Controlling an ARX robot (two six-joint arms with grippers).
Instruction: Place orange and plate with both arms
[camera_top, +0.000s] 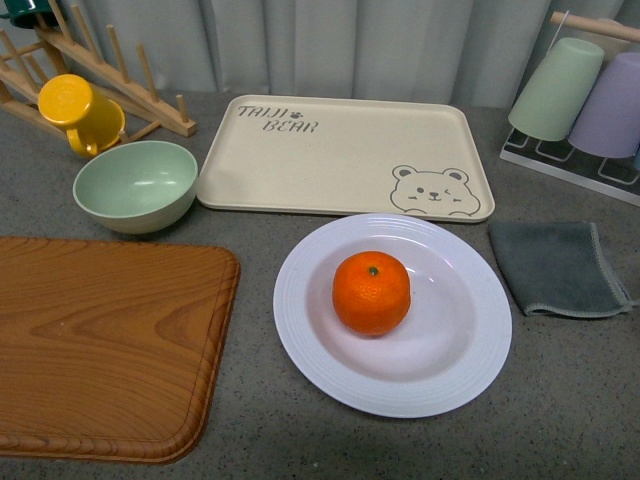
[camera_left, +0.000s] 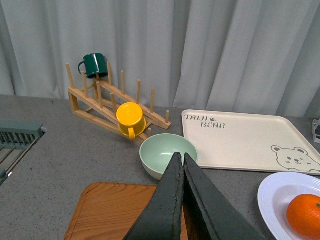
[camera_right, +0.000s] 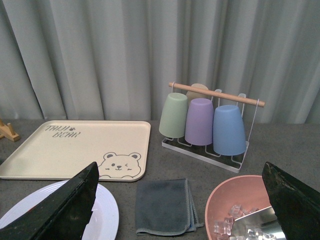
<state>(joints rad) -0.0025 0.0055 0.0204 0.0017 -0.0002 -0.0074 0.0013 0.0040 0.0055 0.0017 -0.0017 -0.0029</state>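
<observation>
The orange (camera_top: 371, 292) sits in the middle of the white plate (camera_top: 460, 370) on the grey counter, in front of the cream bear tray. In the left wrist view the orange (camera_left: 305, 215) and the plate's rim (camera_left: 270, 197) show at the frame's edge. My left gripper (camera_left: 180, 159) is shut and empty, raised above the wooden board and the green bowl. My right gripper (camera_right: 180, 170) is wide open and empty, raised above the grey cloth; the plate's rim (camera_right: 107, 210) shows beside one finger. Neither arm shows in the front view.
A cream bear tray (camera_top: 345, 150), a mint-green bowl (camera_top: 135, 185), a yellow mug (camera_top: 78, 112) on a wooden rack, a wooden board (camera_top: 100, 340), a grey cloth (camera_top: 558, 268), a cup rack (camera_right: 210, 120) and a pink bowl with ice (camera_right: 240, 215).
</observation>
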